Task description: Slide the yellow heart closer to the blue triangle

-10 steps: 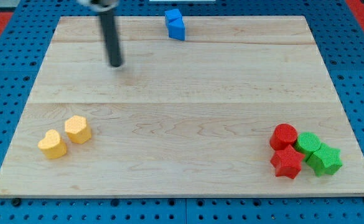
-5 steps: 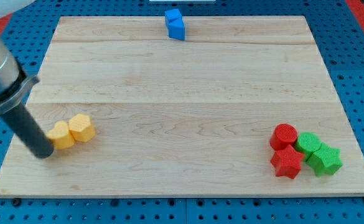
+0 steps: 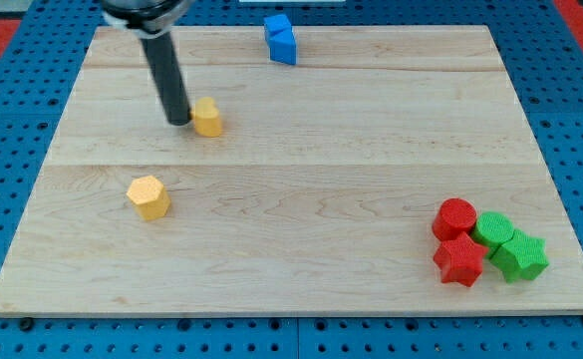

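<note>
The yellow heart point(image 3: 207, 117) lies on the wooden board point(image 3: 301, 170), left of centre in the upper half. My tip point(image 3: 178, 121) is right against its left side. The blue triangle point(image 3: 283, 47) sits at the board's top edge, stuck to a blue cube point(image 3: 277, 26) just above it. The heart is well below and left of the triangle. A yellow hexagon point(image 3: 148, 196) lies alone lower left.
At the lower right a cluster holds a red cylinder point(image 3: 455, 216), a red star point(image 3: 459, 260), a green block point(image 3: 493, 228) and a green star point(image 3: 519, 256). The board rests on a blue pegboard point(image 3: 570, 100).
My tip swept from the lower left up and right, carrying the yellow heart toward the blue triangle. The yellow hexagon was nudged slightly right and up and now sits alone.
</note>
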Robot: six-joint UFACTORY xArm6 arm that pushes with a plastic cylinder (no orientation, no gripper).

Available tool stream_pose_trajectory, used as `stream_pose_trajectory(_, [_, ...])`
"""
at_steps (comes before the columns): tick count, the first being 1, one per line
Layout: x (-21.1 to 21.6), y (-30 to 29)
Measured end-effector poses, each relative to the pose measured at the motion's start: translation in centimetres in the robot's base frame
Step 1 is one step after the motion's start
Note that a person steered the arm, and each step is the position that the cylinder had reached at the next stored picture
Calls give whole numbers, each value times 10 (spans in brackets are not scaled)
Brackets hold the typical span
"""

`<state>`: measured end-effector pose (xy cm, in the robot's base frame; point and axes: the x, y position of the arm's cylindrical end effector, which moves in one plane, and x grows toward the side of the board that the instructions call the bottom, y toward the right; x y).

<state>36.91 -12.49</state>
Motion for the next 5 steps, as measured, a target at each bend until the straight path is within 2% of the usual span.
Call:
stream_pose_trajectory(1, [2, 31])
stream_pose_trajectory(3, [35, 93])
stream_pose_trajectory(4, [35, 122])
stream_pose_trajectory(5, [15, 138])
